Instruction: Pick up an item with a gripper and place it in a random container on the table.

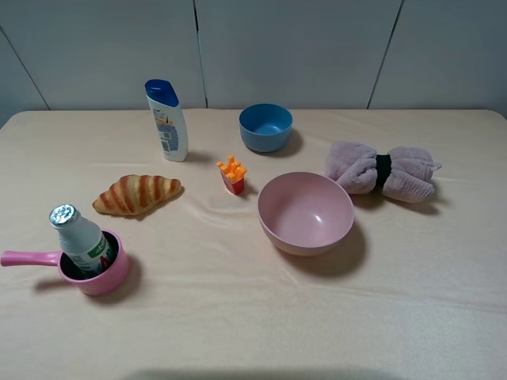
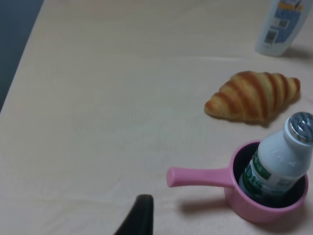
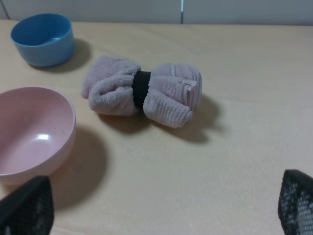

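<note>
Smooth plastic bottle [image 2: 276, 164], foil-capped, tilted inside glossy pink saucepan [image 2: 254, 205] ahead of left pincer [image 2: 137, 215], state indeterminable; right pincer [image 3: 161, 205] spread wide, before plush towel [image 3: 142, 91].

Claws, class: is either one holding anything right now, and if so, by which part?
Nothing is held. The bottle stands in the saucepan, free of both claws; the right claw is open and empty.

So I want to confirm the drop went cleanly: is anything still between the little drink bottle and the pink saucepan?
Nothing visible. The drink bottle already stands tilted inside the pink saucepan, with no gripper touching it.
</note>
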Available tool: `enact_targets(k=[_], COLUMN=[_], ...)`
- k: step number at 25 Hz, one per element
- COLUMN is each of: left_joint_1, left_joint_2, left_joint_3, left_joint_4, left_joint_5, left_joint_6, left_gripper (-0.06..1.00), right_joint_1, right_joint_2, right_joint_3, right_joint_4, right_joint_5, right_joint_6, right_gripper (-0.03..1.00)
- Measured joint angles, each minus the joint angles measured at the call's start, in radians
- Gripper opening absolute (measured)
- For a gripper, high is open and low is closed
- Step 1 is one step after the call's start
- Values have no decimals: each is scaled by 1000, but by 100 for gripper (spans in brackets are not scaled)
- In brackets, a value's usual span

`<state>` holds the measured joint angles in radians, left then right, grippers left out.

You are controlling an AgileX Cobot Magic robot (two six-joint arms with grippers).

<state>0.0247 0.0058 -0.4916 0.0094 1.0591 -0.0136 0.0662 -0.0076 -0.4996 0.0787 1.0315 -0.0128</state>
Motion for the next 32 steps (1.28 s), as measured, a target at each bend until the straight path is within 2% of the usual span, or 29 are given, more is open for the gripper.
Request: enact_targets(k=[32], left_joint_1=[0], left_joint_2=[-12], left_joint_3=[0], left_joint_4=[0], left_joint_5=[0], left_joint_6=[14], left_gripper=[92], right_joint_1=[0], right_joint_2=[0], right_joint_3=[0], right_joint_4=[0], right_joint_5=[0], right_joint_6=[0], right_gripper=[69])
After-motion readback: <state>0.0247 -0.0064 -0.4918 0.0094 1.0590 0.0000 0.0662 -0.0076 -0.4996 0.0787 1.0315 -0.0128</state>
